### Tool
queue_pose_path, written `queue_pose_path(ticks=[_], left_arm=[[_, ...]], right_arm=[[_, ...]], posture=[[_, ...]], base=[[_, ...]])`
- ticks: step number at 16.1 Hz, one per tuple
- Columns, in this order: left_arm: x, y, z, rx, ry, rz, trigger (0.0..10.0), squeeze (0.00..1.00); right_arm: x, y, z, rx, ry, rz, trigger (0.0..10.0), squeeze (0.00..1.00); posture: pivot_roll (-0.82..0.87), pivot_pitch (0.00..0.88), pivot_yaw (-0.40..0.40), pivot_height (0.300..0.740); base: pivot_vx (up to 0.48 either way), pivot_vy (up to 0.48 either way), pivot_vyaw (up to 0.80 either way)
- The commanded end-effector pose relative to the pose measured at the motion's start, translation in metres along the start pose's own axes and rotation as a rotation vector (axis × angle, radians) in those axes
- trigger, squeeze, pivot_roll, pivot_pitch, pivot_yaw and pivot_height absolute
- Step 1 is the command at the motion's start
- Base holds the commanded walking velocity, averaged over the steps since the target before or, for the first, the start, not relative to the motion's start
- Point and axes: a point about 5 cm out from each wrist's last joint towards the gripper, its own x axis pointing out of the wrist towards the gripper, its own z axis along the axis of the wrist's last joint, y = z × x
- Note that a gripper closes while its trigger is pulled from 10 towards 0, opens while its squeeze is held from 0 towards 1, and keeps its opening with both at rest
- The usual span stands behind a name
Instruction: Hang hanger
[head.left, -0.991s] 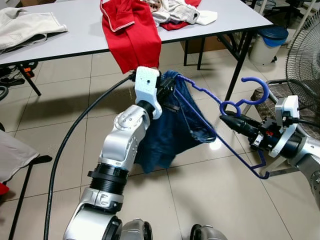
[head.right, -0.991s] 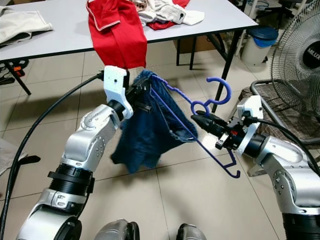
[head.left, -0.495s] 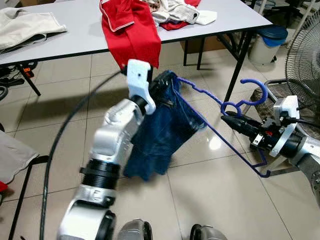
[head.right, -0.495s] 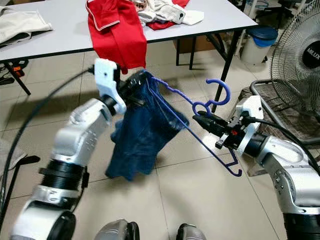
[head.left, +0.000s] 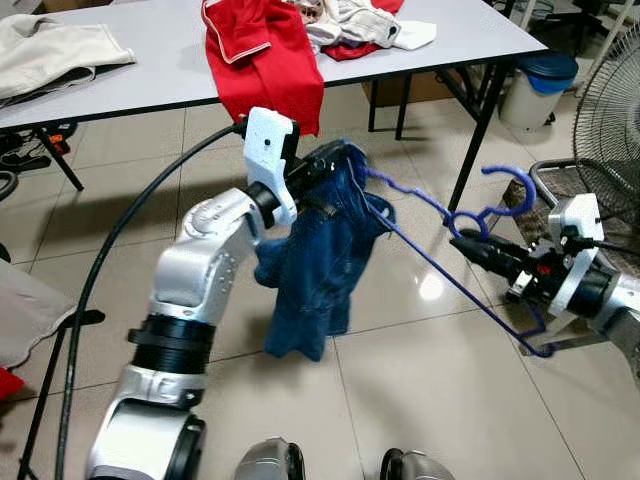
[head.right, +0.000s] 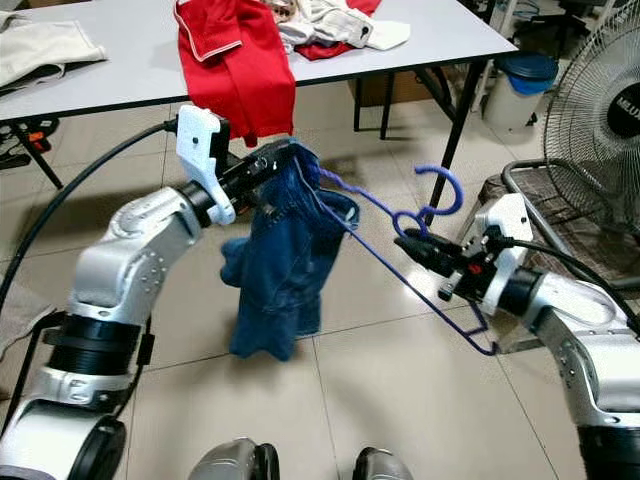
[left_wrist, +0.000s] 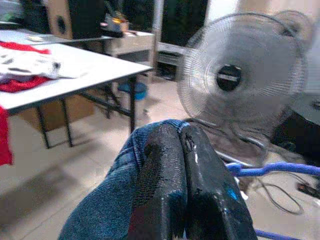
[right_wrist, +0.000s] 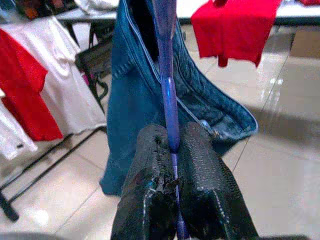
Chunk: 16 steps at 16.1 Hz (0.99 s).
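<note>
Left gripper (head.left: 322, 168) is raised in front of the robot, its black fingers (left_wrist: 170, 185) pinched tight on the top edge of the blue jeans (head.left: 315, 265), which hang down over the tiled floor (head.left: 400, 390). Right gripper (head.right: 408, 243) clamps the thin blue hanger (head.right: 400, 262) near its hook, the far end tucked into the jeans. Red clothes (head.left: 265, 60) drape off the table (head.left: 150, 60) behind, and a fan (head.right: 600, 100) stands to the right.

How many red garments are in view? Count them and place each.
3 at least: one red garment draped over the table's front edge, another under the pale clothes on it, one hanging beside a white shirt. More may be hidden.
</note>
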Motion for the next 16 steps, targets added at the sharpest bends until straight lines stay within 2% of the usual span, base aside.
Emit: queue_pose_path(ticks=[1,3,16], left_arm=[[0.0014,-0.0068,0.0165,0.039,-0.035,-0.086,0.0,0.00],[0.0006,-0.0073,0.0193,0.047,-0.030,-0.115,0.0,0.00],[0.0006,-0.0073,0.0193,0.047,-0.030,-0.115,0.0,0.00]], right_arm=[[-0.0015,0.0001,-0.0044,-0.018,0.041,0.021,0.0,0.00],[-0.0015,-0.0014,-0.0079,-0.016,0.065,0.027,0.0,0.00],[-0.0015,-0.0014,-0.0079,-0.016,0.065,0.027,0.0,0.00]], posture=[[-0.04,0.093,0.067,0.740],[-0.04,0.094,0.061,0.740],[-0.04,0.094,0.061,0.740]], base=[[0.000,0.000,0.00],[0.000,0.000,0.00],[0.000,0.000,0.00]])
